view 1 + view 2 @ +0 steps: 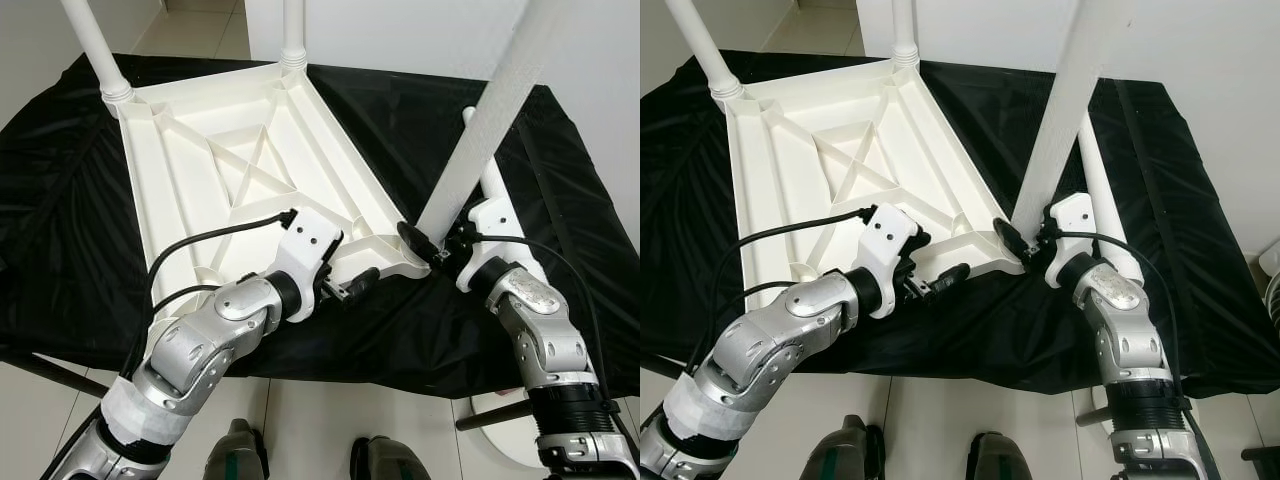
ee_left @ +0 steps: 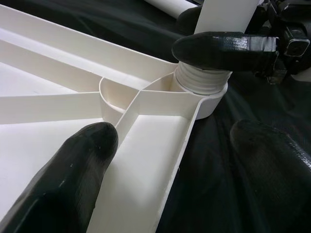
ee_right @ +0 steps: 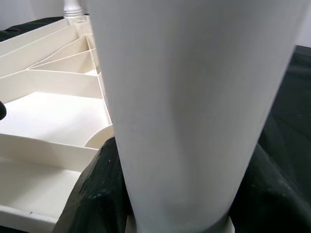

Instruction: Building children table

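Observation:
The white plastic tabletop (image 1: 230, 160) lies upside down on a black cloth, its ribs facing up. Two white legs (image 1: 95, 50) (image 1: 292, 30) stand in its far corners. My right gripper (image 1: 425, 245) is shut on the base of a third leg (image 1: 480, 130), which leans over the threaded socket (image 2: 201, 80) at the near right corner. My left gripper (image 1: 355, 285) is open, straddling the tabletop's near rim beside that corner, with one finger (image 2: 73, 170) inside the rim and the other (image 2: 277, 155) over the cloth. The leg (image 3: 184, 97) hides most of the right wrist view.
A loose white leg (image 1: 497, 185) lies on the black cloth (image 1: 60, 200) behind my right wrist. The cloth hangs over the front edge. Below are pale floor tiles, my feet (image 1: 235, 455), a dark bar (image 1: 495, 415) and a white round object (image 1: 500, 445).

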